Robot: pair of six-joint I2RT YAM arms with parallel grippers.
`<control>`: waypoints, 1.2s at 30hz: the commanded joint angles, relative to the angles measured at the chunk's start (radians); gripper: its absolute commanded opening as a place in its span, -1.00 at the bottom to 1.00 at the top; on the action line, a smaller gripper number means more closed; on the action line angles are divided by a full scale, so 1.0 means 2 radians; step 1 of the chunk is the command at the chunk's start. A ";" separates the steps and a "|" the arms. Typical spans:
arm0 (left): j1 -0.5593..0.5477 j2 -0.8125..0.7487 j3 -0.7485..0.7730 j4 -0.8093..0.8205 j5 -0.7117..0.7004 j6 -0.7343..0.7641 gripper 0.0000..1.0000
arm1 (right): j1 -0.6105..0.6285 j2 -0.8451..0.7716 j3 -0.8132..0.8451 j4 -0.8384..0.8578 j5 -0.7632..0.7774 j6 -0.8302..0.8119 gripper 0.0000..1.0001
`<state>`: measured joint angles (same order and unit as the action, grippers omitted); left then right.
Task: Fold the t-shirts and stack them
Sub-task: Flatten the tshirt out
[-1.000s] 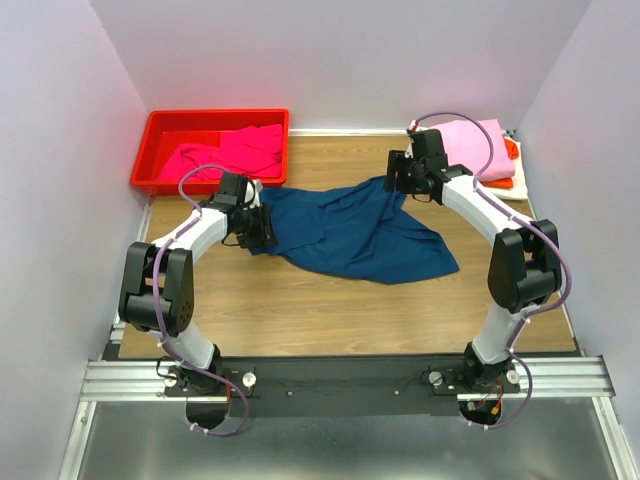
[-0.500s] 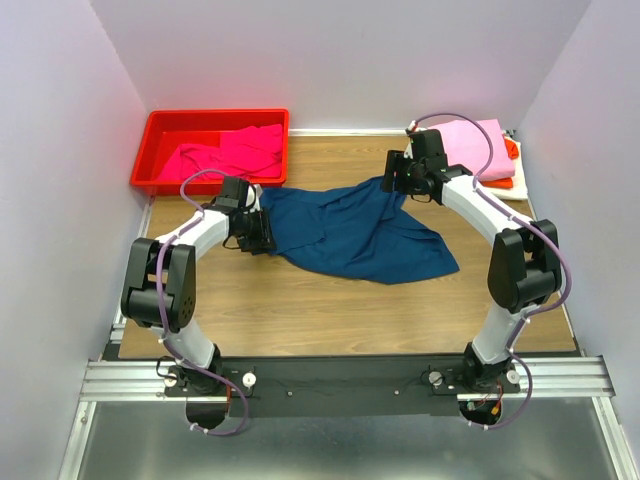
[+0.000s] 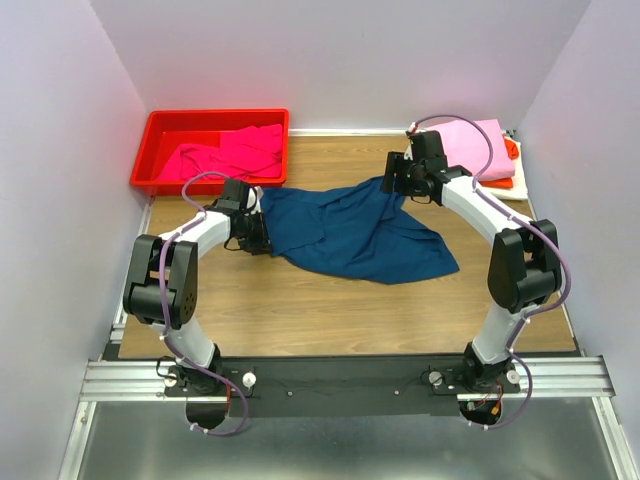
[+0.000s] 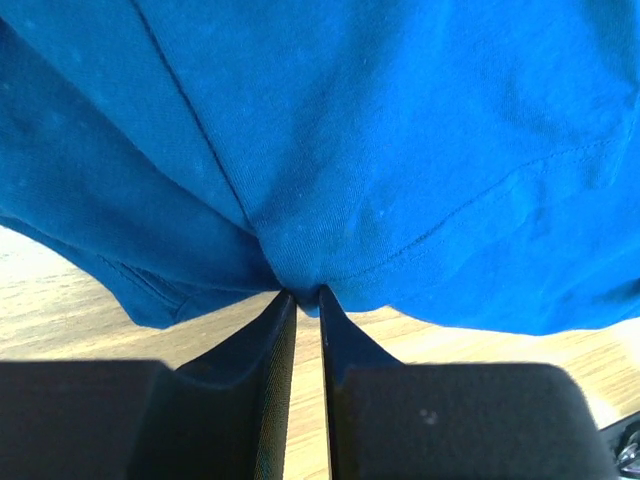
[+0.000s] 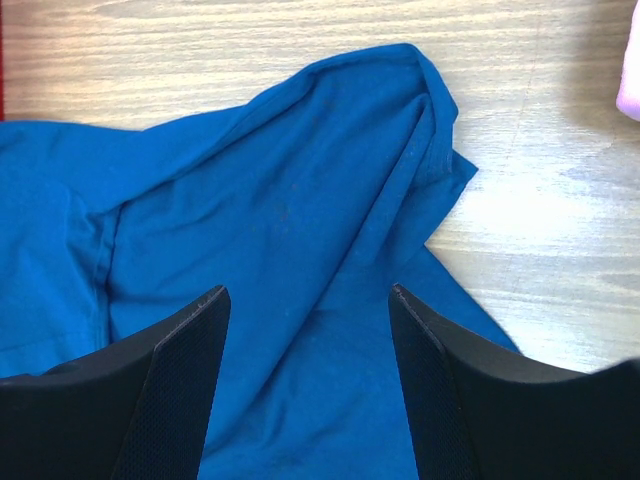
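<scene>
Sitting in the upper left of the overhead view, a rectangular red plastic bin holds a crumpled magenta t-shirt. Just below and to the right of the bin, the left gripper is low at the left edge of a dark blue cotton t-shirt, which lies spread and rumpled across the middle of the wooden tabletop.

In the left wrist view the two black fingers are drawn almost together. Their tips pinch the lower hem of the blue fabric at the centre of the frame, where the cloth puckers and creases fan upward from the pinch. Only a thin strip of wood shows between the fingers below the tips.

Further right, the right gripper is over the shirt's upper right corner. In the right wrist view its jaws stand wide apart with nothing clamped. The blue shirt fills the space beneath and between them, and its bunched corner points toward the upper right of that frame.

In the overhead view's upper right corner, a folded light pink t-shirt tops a stack. An orange t-shirt and a cream t-shirt show at its right edge.
</scene>
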<state>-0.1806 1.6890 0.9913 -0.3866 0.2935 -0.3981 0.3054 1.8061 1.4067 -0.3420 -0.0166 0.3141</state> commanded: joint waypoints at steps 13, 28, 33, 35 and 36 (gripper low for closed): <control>0.024 -0.044 0.031 -0.033 -0.007 0.003 -1.00 | -0.013 0.010 -0.012 0.001 0.004 0.020 0.48; 0.163 -0.064 0.097 -0.031 0.049 0.020 -1.00 | -0.071 0.074 -0.010 0.011 -0.041 0.032 0.21; 0.165 -0.058 0.095 -0.028 0.056 0.021 -1.00 | -0.075 0.102 0.003 0.021 -0.044 0.032 0.10; 0.165 -0.059 0.096 -0.028 0.055 0.022 -1.00 | -0.076 0.119 0.014 0.027 -0.040 0.032 0.07; 0.166 -0.058 0.096 -0.028 0.055 0.021 -1.00 | -0.076 0.131 0.018 0.028 -0.036 0.032 0.06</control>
<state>0.1448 1.5715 1.1862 -0.4511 0.3717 -0.3672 0.1619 2.0037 1.4059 -0.3157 -0.0845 0.3698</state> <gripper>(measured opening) 0.006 0.536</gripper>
